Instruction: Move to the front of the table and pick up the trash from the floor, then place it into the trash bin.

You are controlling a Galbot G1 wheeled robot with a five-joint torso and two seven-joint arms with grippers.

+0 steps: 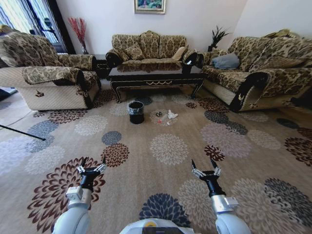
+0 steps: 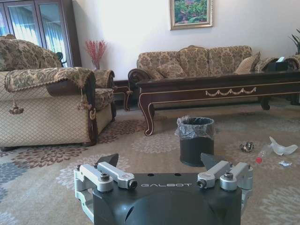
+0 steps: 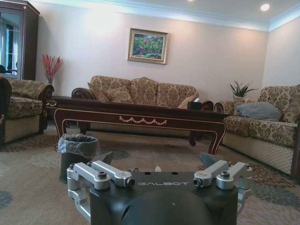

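Left tool [image 1: 91, 167] and right tool [image 1: 205, 169] both spread open, empty, low over floor [image 1: 161, 185]; trash [image 1: 165, 116] beside trash bin [image 1: 136, 111], before bench [image 1: 156, 78].

Open floor [image 1: 165, 161] ahead; trash bin [image 1: 136, 111] just beside trash [image 1: 167, 116], table [image 1: 156, 78] behind.

One table [image 1: 156, 78] stands in the room. In front of the table there is one trash bin [image 1: 136, 111] and four pieces of trash: one white tissue [image 1: 172, 115], one clear bottle [image 2: 262, 153], one dark wrapper [image 1: 159, 114] and one small white scrap. Three sofas surround the table.
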